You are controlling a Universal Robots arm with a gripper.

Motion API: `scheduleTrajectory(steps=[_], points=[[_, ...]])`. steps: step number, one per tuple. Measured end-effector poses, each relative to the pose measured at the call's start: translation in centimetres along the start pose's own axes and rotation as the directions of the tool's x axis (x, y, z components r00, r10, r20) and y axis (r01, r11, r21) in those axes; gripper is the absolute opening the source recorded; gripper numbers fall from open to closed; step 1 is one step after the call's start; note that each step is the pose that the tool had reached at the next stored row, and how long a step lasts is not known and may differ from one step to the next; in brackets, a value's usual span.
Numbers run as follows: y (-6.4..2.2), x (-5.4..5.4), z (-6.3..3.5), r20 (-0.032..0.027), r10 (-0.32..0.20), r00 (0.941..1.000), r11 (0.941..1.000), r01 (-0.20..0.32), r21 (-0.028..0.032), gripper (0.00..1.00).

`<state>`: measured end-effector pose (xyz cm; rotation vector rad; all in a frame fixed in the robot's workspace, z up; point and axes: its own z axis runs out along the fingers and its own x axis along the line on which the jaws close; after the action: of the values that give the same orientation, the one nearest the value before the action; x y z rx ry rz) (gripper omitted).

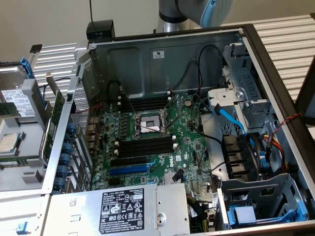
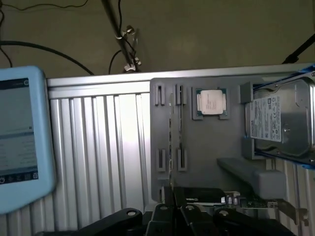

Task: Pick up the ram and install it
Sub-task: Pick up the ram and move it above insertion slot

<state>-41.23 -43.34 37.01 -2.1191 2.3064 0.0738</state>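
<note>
The ram point(image 2: 171, 137) shows edge-on as a thin stick standing between the clips of a grey tray point(image 2: 206, 162), beside a loose processor chip point(image 2: 211, 103). My gripper point(image 2: 178, 217) is shut, its black fingers together with nothing seen between them, and it hangs off the tray's edge, apart from the ram. In the exterior view, part of my arm point(image 1: 197, 12) is behind the open computer case point(image 1: 275, 64). Black memory slots point(image 1: 146, 145) with white end clips lie on the green motherboard beside the processor socket point(image 1: 147, 123).
A hard drive point(image 2: 280, 123) lies on the tray past the chip, and a green card point(image 2: 236, 199) stands at its edge. A light-blue tablet point(image 2: 19, 137) rests on the ribbed metal table. Inside the case are a blue slot point(image 1: 128, 169), loose cables point(image 1: 231, 118) and a power supply point(image 1: 123, 206).
</note>
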Motion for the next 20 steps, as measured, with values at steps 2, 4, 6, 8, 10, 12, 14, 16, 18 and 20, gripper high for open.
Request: scheduleTrajectory(steps=[2,4,6,8,10,12,14,16,18,20], points=[[-0.73,0.0,-0.91,0.0002,0.0,1.0,1.0,0.0,0.0002,0.12],[-1.53,-0.1,-1.85,0.0004,0.0,1.0,1.0,0.0,0.0001,0.12],[-2.36,-0.1,-2.79,0.0014,0.0,1.0,1.0,0.0,-0.0001,0.12],[-3.21,-0.2,-3.73,0.0024,0.0,1.0,1.0,0.0,-0.0002,0.12],[-4.08,-0.3,-4.62,0.0029,0.0,1.0,1.0,0.0,-0.0006,0.12],[-4.94,-0.4,-5.32,0.003,0.0,1.0,1.0,0.0,-0.0014,0.12],[-5.84,-0.5,-5.79,0.0028,0.0,1.0,1.0,0.0,-0.0023,0.12],[-6.75,-0.6,-6.15,0.0027,0.0,1.0,1.0,0.0,-0.0033,0.12],[-7.62,-0.6,-6.49,0.0027,0.0,1.0,1.0,0.0,-0.004,0.12],[-8.55,-0.7,-6.67,0.0024,0.0,1.0,1.0,0.0,-0.0053,0.12]])
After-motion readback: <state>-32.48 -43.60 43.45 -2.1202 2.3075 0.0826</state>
